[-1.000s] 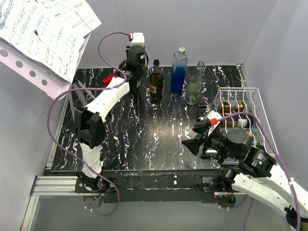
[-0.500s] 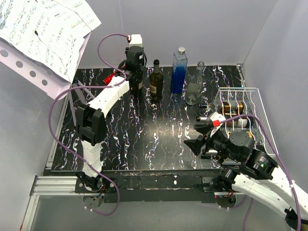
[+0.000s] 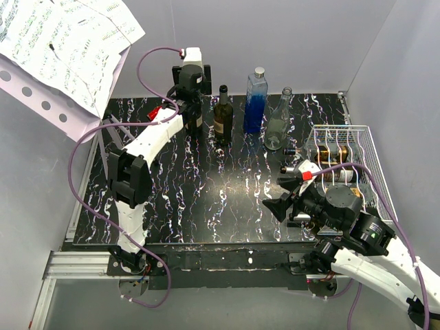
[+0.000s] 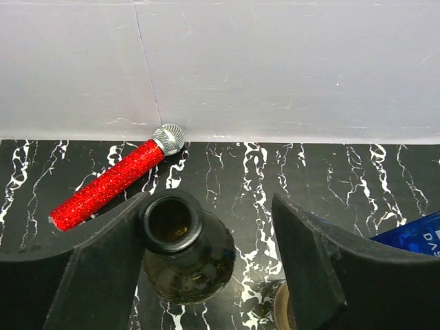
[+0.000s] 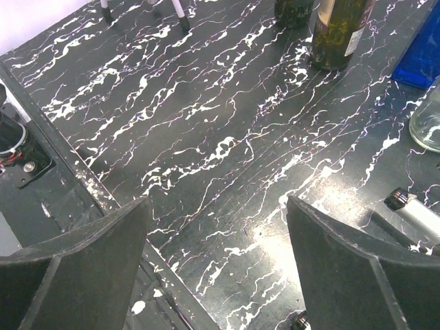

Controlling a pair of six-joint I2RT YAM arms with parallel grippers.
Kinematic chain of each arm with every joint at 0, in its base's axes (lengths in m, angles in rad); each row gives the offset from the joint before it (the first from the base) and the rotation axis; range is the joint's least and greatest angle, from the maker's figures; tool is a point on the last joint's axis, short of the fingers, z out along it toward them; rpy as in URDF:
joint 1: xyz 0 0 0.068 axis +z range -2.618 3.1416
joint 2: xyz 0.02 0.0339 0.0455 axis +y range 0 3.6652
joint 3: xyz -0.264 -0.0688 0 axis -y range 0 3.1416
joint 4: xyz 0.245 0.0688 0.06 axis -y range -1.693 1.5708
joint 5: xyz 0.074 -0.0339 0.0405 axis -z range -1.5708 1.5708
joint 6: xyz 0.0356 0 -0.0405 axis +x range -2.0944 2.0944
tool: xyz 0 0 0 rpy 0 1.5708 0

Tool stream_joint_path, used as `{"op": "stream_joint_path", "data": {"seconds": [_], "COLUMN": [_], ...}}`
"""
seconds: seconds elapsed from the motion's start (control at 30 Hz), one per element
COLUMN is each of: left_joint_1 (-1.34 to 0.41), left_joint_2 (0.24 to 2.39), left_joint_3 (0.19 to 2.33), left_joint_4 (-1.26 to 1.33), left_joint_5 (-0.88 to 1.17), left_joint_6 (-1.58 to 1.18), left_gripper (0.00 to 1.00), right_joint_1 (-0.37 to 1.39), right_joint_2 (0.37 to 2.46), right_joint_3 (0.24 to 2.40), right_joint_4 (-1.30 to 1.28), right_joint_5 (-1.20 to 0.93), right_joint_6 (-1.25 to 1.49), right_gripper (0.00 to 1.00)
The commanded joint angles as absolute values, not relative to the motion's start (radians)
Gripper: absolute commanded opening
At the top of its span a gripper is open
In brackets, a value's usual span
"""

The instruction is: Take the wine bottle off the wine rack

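Black L gripper [image 4: 210,206] wide apart over dark bottle [image 4: 185,256]; R gripper [image 5: 216,206] apart too.

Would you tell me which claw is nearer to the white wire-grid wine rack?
Right. The right claw sits left of the white wire-grid rack; the left claw is across the table, around a dark glass bottle.

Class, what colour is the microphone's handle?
The microphone handle is glittery red; the left wrist view shows it best.

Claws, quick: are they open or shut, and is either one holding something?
Left gripper: open, a dark bottle between its fingers, not clamped.
Right gripper: open, holding nothing.
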State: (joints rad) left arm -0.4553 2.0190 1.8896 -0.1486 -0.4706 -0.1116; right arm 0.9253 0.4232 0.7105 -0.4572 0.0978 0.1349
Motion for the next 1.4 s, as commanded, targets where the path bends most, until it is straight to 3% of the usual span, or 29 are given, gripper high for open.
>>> {"op": "stream_joint_path", "data": {"seconds": [0.0,0.23,0.33,0.77,1.07,1.37], "left_joint_1": [-0.454,-0.456,-0.462,-0.488,-0.515,-0.52], "left_joint_2": [1.922,1.826,1.769,1.425,1.031,0.661], "left_joint_3": [1.945,1.945,1.922,1.711,1.217,0.769], "left_joint_4": [-0.158,-0.183,-0.189,-0.261,-0.253,-0.276], "left_joint_5": [-0.436,-0.172,-0.114,0.213,0.454,0.462], "left_joint_6": [-0.1,-0.127,-0.137,-0.152,-0.205,-0.212], "left_gripper": [0.73,0.98,0.98,0.98,0.98,0.98], "right_joint_1": [0.93,0.93,0.93,0.93,0.908,0.815], "right_joint_2": [0.417,0.445,0.468,0.583,0.817,1.02], "right_joint_3": [0.715,0.724,0.75,0.857,0.971,1.026], "right_joint_4": [-0.434,-0.423,-0.445,-0.431,-0.541,-0.788], "right_joint_5": [0.1,0.181,0.218,0.351,0.443,0.284], "right_joint_6": [0.137,0.164,0.163,-0.056,-0.342,-0.61], "right_gripper": [0.88,0.93,0.98,0.95,0.91,0.84]}}
